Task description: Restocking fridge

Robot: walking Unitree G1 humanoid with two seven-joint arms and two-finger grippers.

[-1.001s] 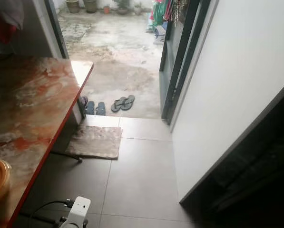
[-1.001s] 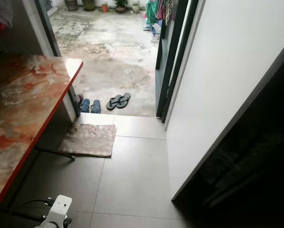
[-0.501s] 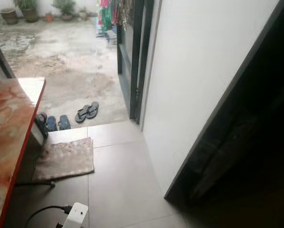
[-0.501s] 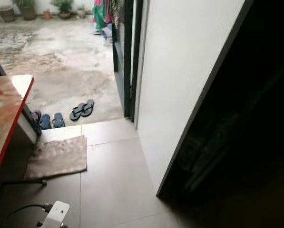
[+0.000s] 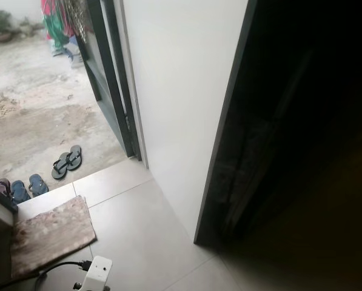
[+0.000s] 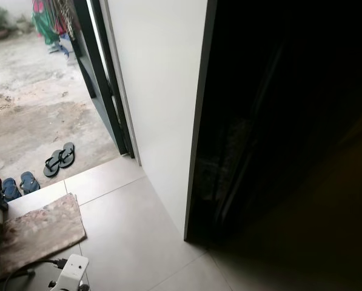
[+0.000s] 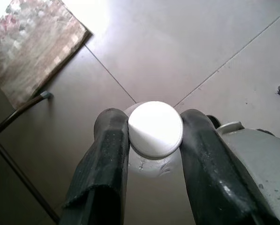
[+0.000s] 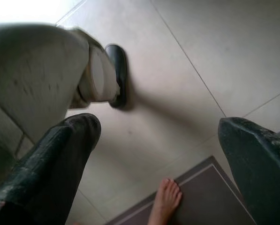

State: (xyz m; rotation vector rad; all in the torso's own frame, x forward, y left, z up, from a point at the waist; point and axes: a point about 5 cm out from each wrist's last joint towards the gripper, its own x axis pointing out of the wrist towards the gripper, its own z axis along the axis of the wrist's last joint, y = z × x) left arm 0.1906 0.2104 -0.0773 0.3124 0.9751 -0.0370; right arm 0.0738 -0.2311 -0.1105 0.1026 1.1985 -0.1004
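Left end effector (image 7: 154, 133) clamps a white-capped bottle (image 7: 155, 130) just under its cap, centre frame in the left wrist view; likely smooth, rigid plastic that slips, so neck grip looks right; right end effector (image 8: 158, 140) gapes, nothing between its fingers.

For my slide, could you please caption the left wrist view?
Left claw shut on a white-capped bottle above the tiled floor.

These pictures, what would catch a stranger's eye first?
A white cap gripped between the left gripper's black fingers, above the tiled floor. Ahead, a white wall stands beside a dark opening, with sandals outside the doorway. A person's bare foot shows below the open right gripper.
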